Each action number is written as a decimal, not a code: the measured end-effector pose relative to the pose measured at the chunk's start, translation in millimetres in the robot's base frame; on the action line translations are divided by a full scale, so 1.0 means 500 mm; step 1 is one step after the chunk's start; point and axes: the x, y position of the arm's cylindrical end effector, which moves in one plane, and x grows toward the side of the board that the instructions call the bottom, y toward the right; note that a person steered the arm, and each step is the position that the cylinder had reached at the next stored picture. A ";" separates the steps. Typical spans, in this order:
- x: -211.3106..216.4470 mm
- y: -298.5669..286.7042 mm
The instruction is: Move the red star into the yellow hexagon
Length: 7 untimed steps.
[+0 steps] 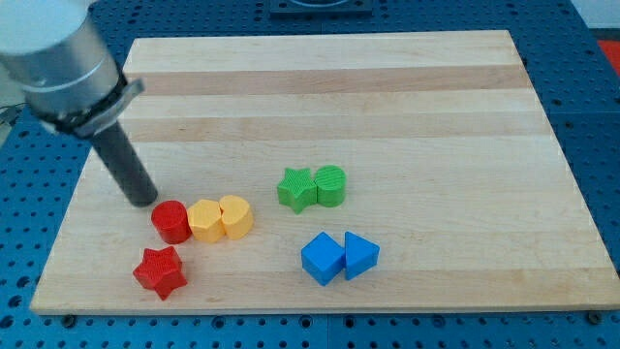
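The red star (160, 272) lies near the board's bottom left corner. The yellow hexagon (205, 220) sits above and right of it, in a row between a red cylinder (171, 222) on its left and a yellow heart-shaped block (236, 216) on its right; all three touch. My tip (144, 199) rests on the board just above and left of the red cylinder, close to it. The star stands apart from the row, a short gap below the red cylinder.
A green star (296, 189) and a green cylinder (330, 185) touch near the board's middle. A blue cube (322, 258) and a blue triangular block (360, 255) touch below them. The wooden board (387, 87) lies on a blue perforated table.
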 end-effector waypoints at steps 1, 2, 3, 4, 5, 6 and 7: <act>0.000 0.000; 0.046 -0.092; 0.180 -0.100; 0.254 -0.084; 0.264 -0.069; 0.264 0.005; 0.253 0.088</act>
